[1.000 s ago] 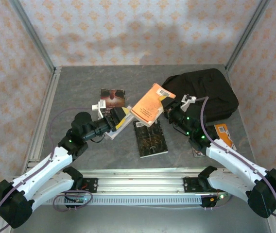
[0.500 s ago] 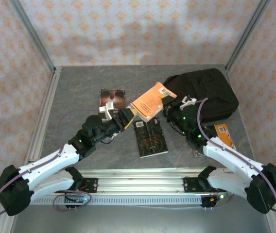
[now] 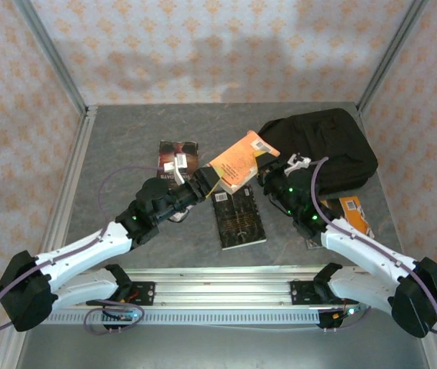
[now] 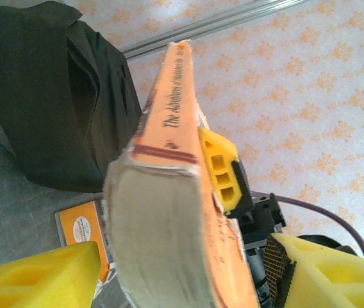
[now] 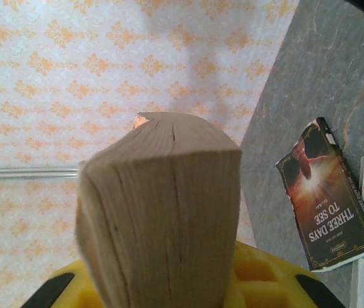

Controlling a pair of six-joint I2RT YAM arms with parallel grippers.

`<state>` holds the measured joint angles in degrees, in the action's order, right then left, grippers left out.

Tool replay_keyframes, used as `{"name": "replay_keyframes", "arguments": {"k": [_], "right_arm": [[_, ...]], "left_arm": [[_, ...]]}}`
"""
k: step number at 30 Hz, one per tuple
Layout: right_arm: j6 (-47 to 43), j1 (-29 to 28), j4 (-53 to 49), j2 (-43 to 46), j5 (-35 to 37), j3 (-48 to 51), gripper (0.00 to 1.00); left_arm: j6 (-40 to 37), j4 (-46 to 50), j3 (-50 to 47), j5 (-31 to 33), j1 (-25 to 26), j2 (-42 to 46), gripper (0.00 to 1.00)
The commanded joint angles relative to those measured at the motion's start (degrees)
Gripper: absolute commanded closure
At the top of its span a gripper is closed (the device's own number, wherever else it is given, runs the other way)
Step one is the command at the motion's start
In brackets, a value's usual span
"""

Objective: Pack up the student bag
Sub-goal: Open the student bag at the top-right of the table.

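Above the middle of the grey stone-patterned table (image 3: pixel 126 131), a thick orange paperback book (image 3: pixel 238 163) hangs tilted in the air. It is clamped at its far right end by the right gripper (image 3: pixel 268 169), whose jaws are closed on the page block. Note the change over the last second: the left gripper (image 3: pixel 205 181) has travelled right and away from you, from beside the red-and-black paperback (image 3: pixel 178 152) up to the book's near left corner, and its jaws have been narrowing as it came. On the left wrist view its yellow fingers (image 4: pixel 38 276) now stand either side of the book's end, open and not yet pressing, with a slim gap left on one side. The right arm has hardly moved. You may read this as a two-handed support or a handover being set up, steadying the book before it goes into the student bag (image 3: pixel 322 146), the large black soft fabric backpack lying at the far right of the table, just beyond the right gripper. A dark-covered book (image 3: pixel 238 219) lies flat near the middle and a small orange booklet (image 3: pixel 355 211) sits on the near right. Both look unpacked, so the task appears to be at an early stage.
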<state>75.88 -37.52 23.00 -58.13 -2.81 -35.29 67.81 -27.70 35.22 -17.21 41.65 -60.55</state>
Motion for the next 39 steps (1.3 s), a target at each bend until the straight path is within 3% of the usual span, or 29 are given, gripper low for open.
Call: {"name": "replay_keyframes", "arguments": {"k": [1,11,16,20,23,26,28,33,36,39], "right_arm": [[0.68,-0.36,4.57,0.90,1.40,-0.13,1.00],[0.76,-0.98,5.48,0.03,1.82,-0.31,1.00],[0.33,-1.07,4.45,0.54,2.61,-0.22,1.00],[-0.60,-1.42,0.94,1.00,4.06,-0.92,1.00],[-1.51,-1.51,-1.20,0.74,4.43,-1.59,1.00],[-7.26,-1.51,-9.19,1.43,5.67,-4.88,0.51],[-12.88,-1.42,-20.67,2.13,9.14,-9.07,0.36],[-33.86,-0.37,-45.46,-2.86,16.67,-23.36,0.29],[-47.38,0.79,-52.18,-8.51,18.59,-30.58,0.29],[-57.01,3.21,-58.90,-15.81,19.57,-38.94,0.31]], "left_arm": [[-1.65,-0.84,2.08,2.19,0.78,0.61,0.31],[-0.84,-2.93,5.49,1.08,2.73,-5.58,0.39],[-1.68,-1.39,5.48,4.11,2.75,-4.72,0.60],[-2.28,1.50,5.98,5.61,2.73,-4.35,0.87],[-2.42,1.73,6.00,5.26,2.69,-4.83,1.00],[-3.92,5.00,6.54,6.56,2.52,-3.45,1.00],[-6.72,10.48,8.01,8.28,2.13,-1.33,1.00],[-17.29,32.42,16.55,12.64,0.40,2.18,1.00],[-21.71,45.13,22.28,15.23,-1.86,1.13,1.00],[-23.63,50.29,24.50,13.29,-5.69,-0.03,1.00]]}}
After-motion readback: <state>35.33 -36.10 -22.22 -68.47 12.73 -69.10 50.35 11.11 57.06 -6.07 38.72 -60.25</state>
